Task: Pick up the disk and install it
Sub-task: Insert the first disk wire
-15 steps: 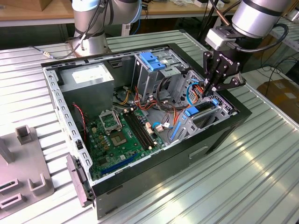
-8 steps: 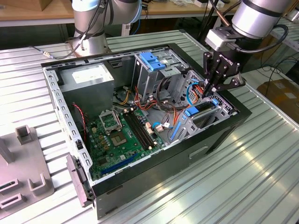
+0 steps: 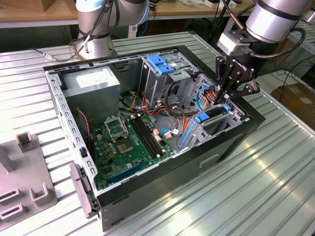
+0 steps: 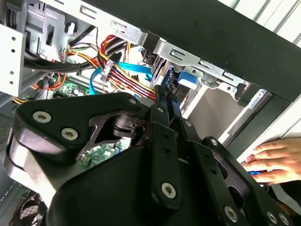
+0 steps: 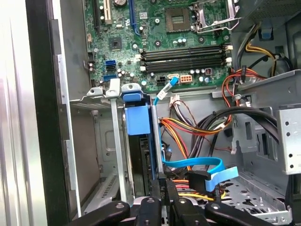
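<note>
Ribbed metal worktop [image 3: 246, 196] here, with an open computer case [image 3: 172, 182] lying on its side across the middle of it. We can also see a grey fixture [image 3: 24, 182] down by the worktop's edge on the exterior view's left.

The disk [image 3: 212, 115] is already in the case, standing on edge in the drive cage at the corner toward the exterior view's right. In the first wrist view we get its dark body [image 5: 141, 150] with the blue rail beside it, slotted between the cage's metal uprights.

The gripper [image 3: 222, 98] hangs right over that corner. Jaws look clenched together, with the tips right at the disk's blue rail in both wrist views [image 5: 163, 183] [image 4: 167, 96]. We honestly can't tell if they're pinching it or just touching.

A light-blue cable [image 5: 197, 167] loops just beside them, and the motherboard [image 5: 178, 47] lies further in. A person's hand [image 4: 277, 160] rests outside the case wall.
</note>
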Controlling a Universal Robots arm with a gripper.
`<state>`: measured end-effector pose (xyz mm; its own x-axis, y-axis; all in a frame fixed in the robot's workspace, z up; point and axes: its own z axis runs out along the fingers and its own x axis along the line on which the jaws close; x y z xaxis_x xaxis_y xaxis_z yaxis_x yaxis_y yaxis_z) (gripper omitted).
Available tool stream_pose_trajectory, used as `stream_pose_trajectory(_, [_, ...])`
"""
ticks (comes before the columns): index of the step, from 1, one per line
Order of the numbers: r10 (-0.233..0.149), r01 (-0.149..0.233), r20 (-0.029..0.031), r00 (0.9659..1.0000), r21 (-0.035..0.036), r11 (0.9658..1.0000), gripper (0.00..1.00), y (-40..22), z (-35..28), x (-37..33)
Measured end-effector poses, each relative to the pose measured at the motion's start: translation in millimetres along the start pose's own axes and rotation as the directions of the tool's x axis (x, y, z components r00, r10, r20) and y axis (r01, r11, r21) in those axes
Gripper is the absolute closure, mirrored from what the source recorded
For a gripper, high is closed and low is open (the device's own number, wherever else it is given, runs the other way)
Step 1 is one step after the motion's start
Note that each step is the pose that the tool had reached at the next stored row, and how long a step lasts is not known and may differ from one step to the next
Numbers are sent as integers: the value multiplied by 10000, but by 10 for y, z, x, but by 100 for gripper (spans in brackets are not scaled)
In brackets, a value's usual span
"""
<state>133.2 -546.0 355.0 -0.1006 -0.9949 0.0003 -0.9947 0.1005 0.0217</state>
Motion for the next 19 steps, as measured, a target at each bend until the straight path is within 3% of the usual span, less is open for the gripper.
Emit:
stream_pose_trajectory(4, [-458, 458, -10, 9989, 10, 9989, 84, 8, 5, 13])
stream_pose_trajectory(16, [-1077, 1077, 10, 9942, 152, 9941, 84, 33, 25, 72])
stream_pose_trajectory(19, [-1080, 1080, 9, 9941, 152, 9940, 84, 34, 31, 74])
